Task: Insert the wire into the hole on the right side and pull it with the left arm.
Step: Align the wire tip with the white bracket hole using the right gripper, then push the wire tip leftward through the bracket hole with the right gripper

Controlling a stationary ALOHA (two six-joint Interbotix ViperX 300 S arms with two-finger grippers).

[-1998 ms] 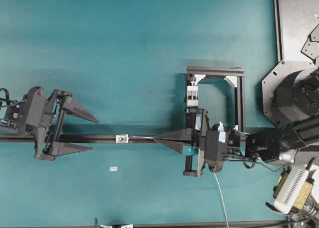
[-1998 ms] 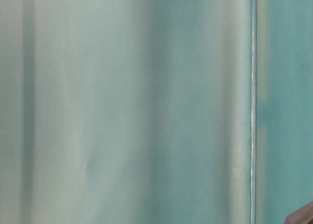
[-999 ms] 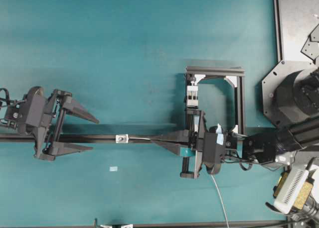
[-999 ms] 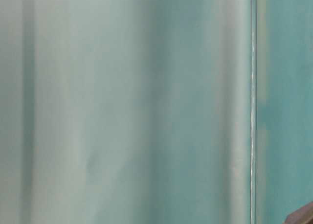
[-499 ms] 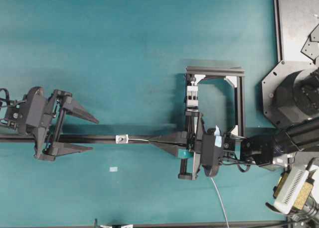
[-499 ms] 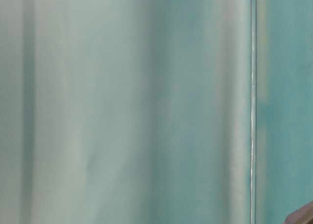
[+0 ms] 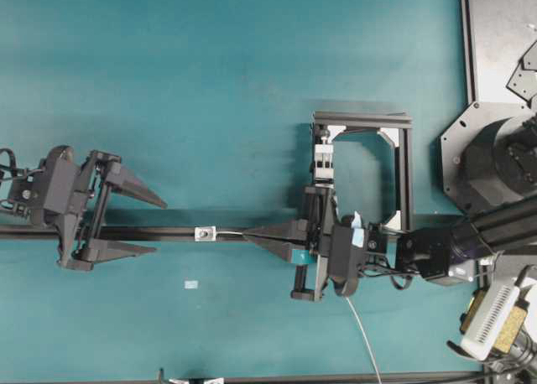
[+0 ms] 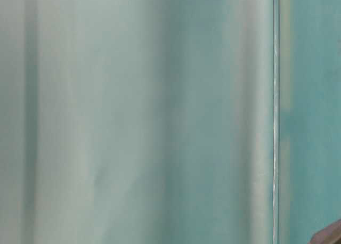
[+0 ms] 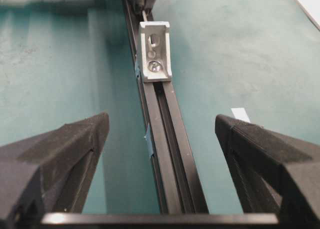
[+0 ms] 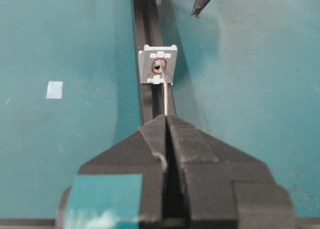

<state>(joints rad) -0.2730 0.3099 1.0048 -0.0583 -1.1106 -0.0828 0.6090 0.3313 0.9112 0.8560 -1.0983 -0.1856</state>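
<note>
The thin whitish wire [image 10: 164,96] runs from my right gripper [image 10: 166,117], which is shut on it, straight to the hole [image 10: 159,65] in the small silver-white block [image 7: 205,232] on the black rail. The wire's end [image 7: 231,232] sits at the dark opening; how deep it goes I cannot tell. The rest of the wire [image 7: 361,334] trails behind the right wrist toward the front edge. The left arm's gripper [image 7: 159,228] stands open astride the rail, left of the block and apart from it. In the left wrist view no wire shows on the block's [image 9: 155,51] near face, between my open fingers [image 9: 161,121].
The long black rail [image 7: 168,233] crosses the teal table left to right. A black frame with a white clip block [image 7: 324,160] stands behind the right gripper. A small pale patch [image 7: 191,284] lies in front of the rail. The table-level view shows only blurred teal.
My right gripper has slid left along the rail with the wire, bringing the wire's end up to the block's hole. The left gripper has stayed still and open.
</note>
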